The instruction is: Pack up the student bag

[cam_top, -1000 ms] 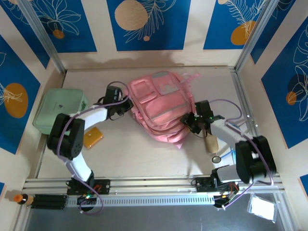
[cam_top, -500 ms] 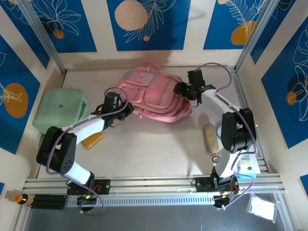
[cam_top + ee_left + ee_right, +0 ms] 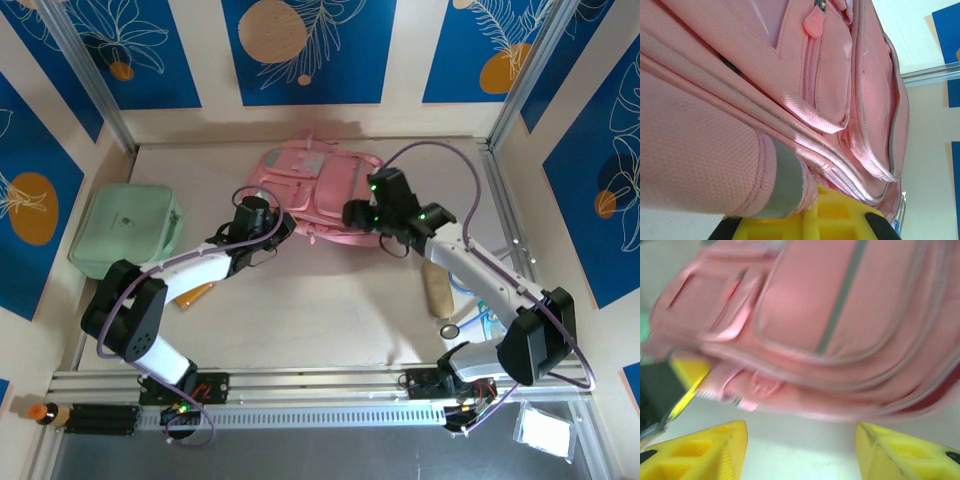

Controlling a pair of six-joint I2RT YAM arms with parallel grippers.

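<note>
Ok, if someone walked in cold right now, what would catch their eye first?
The pink backpack lying at the far middle of the table, the biggest thing there. The left gripper is pinched shut on fabric at its left near edge, and the right gripper hangs open at its right near side. A mint-green case sits off to the left.

Two white-and-black arms with yellow fingers
The left arm point(image 3: 190, 267) and right arm point(image 3: 466, 265) have white links between bulky black joints, and each trails a thin purple cable point(image 3: 440, 146). Small green lights glow on the right wrist, upper centre of the top view. The right gripper point(image 3: 800, 424) has wedge-shaped yellow fingers point(image 3: 710, 450) with hollow cells.
</note>
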